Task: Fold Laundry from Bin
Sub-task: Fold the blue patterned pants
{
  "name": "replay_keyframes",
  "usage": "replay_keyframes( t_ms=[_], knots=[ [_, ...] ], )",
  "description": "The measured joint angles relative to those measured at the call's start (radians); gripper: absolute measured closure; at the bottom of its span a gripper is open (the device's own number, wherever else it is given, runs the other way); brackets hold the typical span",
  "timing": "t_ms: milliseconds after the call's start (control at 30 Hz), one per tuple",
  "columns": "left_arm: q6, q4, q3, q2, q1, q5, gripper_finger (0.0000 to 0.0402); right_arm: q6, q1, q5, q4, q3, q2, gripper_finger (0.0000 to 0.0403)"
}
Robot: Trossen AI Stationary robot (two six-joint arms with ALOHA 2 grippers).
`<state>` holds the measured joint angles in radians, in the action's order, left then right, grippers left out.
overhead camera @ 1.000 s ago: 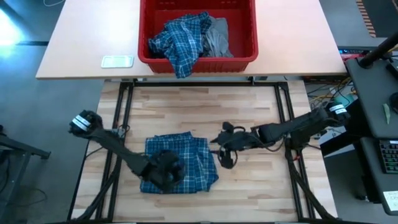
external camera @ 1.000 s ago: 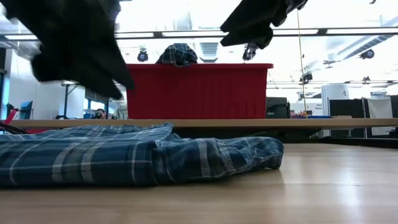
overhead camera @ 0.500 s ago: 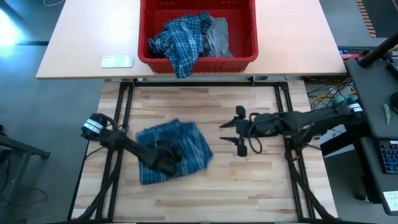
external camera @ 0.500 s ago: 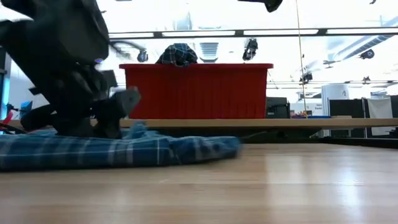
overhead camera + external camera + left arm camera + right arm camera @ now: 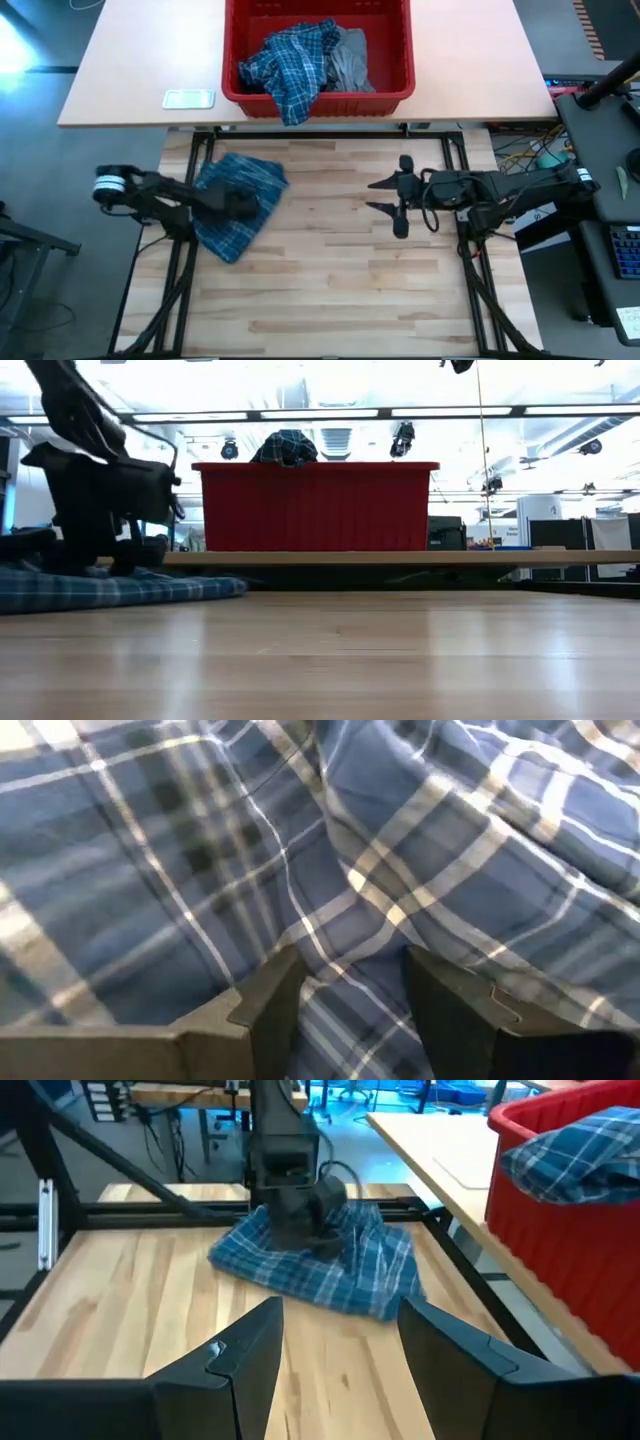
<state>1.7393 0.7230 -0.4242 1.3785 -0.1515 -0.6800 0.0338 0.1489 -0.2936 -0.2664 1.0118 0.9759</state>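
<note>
A folded blue-and-white plaid shirt [image 5: 232,208] lies on the wooden table at its far left; it also shows in the low view [image 5: 120,588]. My left gripper [image 5: 252,205] stands on it with its fingers apart. My right gripper [image 5: 388,196] is open and empty, above the table right of centre. The red bin [image 5: 318,100] stands on the far table. It holds a second plaid shirt [image 5: 290,55], which hangs over the near rim, and a grey garment [image 5: 350,55]. No black garment shows. My left gripper rests its two parted fingertips [image 5: 275,985] on the folded shirt's top face [image 5: 350,935], slanting down from the table's left. A ridge of cloth rises between the fingers. The shirt lies flat on the table under them.
A small pale flat object [image 5: 188,98] lies on the far table left of the bin. Metal frame rails [image 5: 205,145] run along the wooden table's far corners. Bare wood stretches over the table's middle and near half [image 5: 330,290].
My left gripper has gone from the table's near middle toward the far left corner, sliding the folded plaid shirt along the table with it; the shirt has turned and bunched a little. My right gripper has drawn back toward the right and far side.
</note>
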Motion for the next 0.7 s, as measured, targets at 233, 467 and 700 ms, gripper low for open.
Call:
replay_keyframes(
  t_ms=[233,467,700],
  knots=[
    [-0.096,-0.018,-0.021,-0.224,-0.249,-0.041,0.0236,0.030,-0.015,-0.036,-0.043,0.082,0.017,0.0209],
    [-0.533,0.040,-0.230,-0.311,-0.229,0.115,0.0236,0.078,-0.019,-0.099,-0.099,0.132,0.062,0.0209],
    [-0.817,0.142,-0.241,-0.192,-0.219,0.412,0.0238,0.106,-0.019,-0.100,-0.097,0.130,0.123,0.0209]
  ],
)
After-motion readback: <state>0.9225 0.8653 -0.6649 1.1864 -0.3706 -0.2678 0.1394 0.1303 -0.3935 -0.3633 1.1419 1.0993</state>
